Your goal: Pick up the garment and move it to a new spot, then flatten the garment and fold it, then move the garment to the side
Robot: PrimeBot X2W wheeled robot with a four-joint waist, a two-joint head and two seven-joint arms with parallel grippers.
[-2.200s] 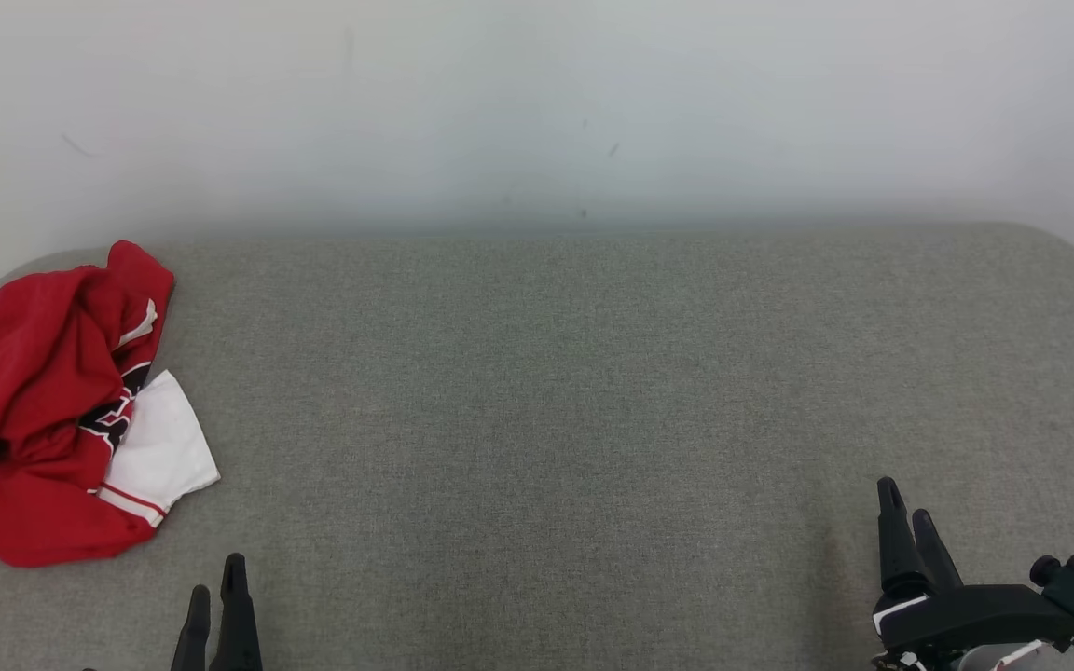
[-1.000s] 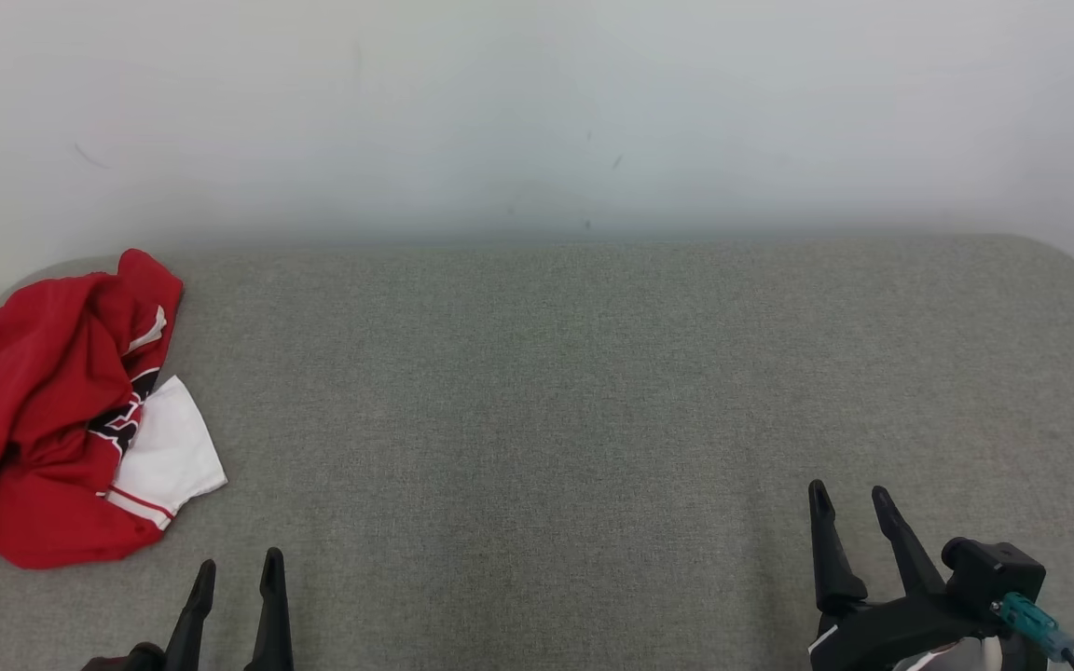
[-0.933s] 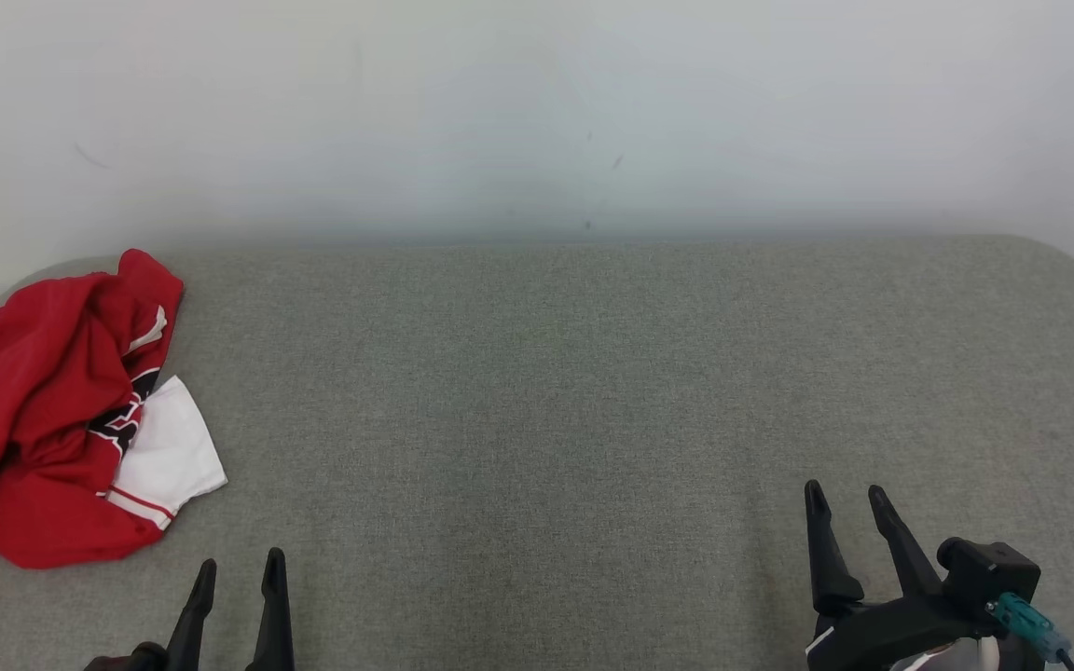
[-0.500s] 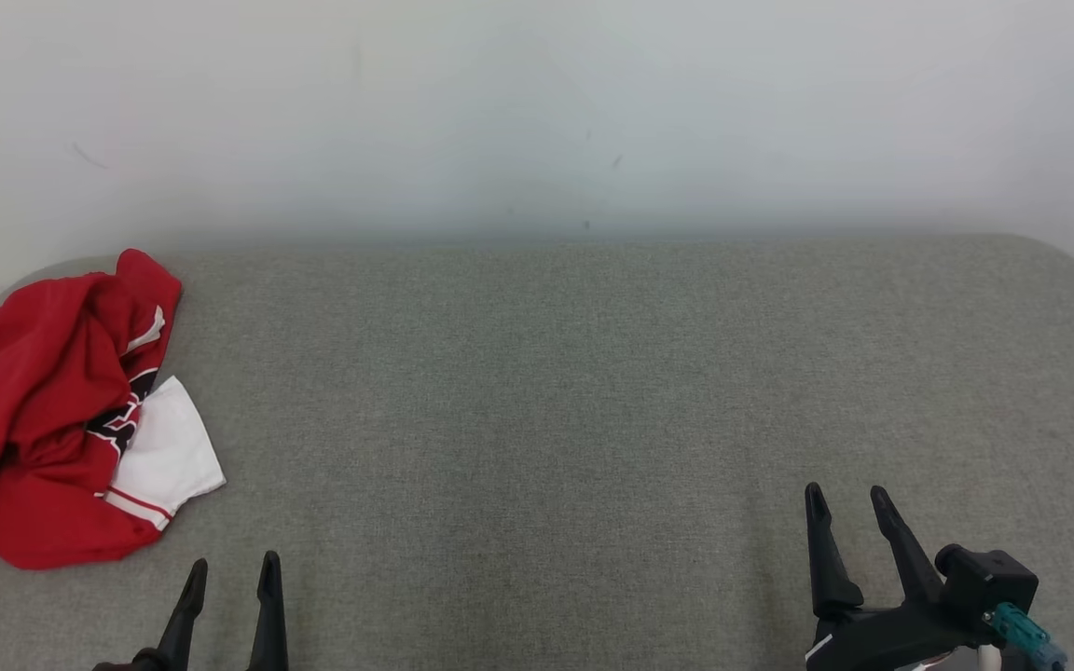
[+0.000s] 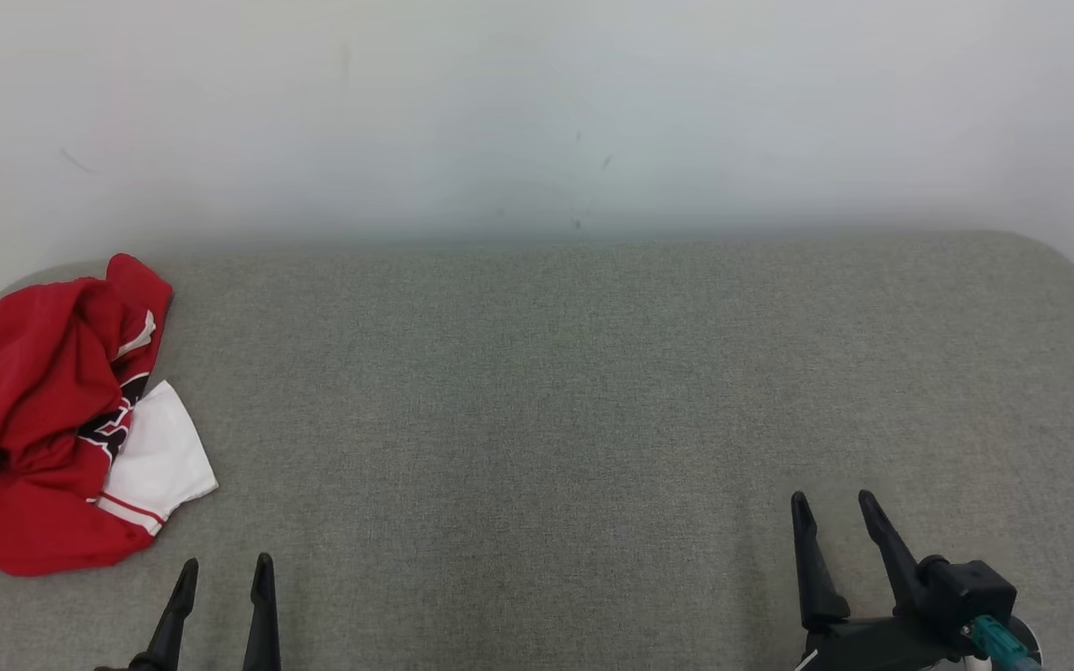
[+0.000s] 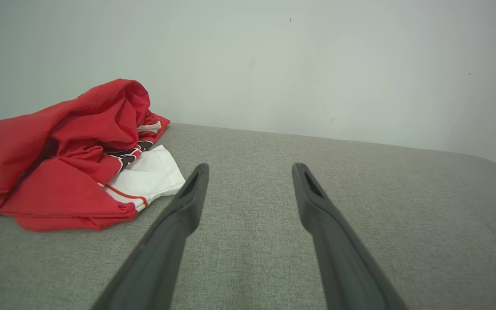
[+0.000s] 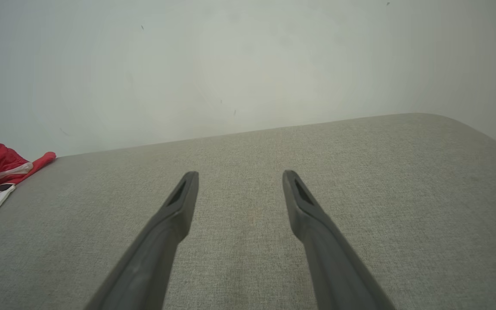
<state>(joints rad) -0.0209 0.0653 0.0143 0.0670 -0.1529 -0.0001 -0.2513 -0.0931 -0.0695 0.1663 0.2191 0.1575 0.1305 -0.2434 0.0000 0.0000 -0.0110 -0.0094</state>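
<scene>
Red garment [image 5: 34, 429] crumpled on grey cushion [image 5: 546, 419], untouched; left hand [image 5: 227, 562], right hand [image 5: 832, 498] parted wide, empty.

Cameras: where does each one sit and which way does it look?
Head view: on the head, looking forward and down at the grey surface; left gripper and right gripper show at the bottom.
Left wrist view: on the left wrist, looking along its open fingers toward the red garment.
Right wrist view: on the right wrist, looking along its fingers across the surface.
Both wrist views share the garment and wall.
</scene>
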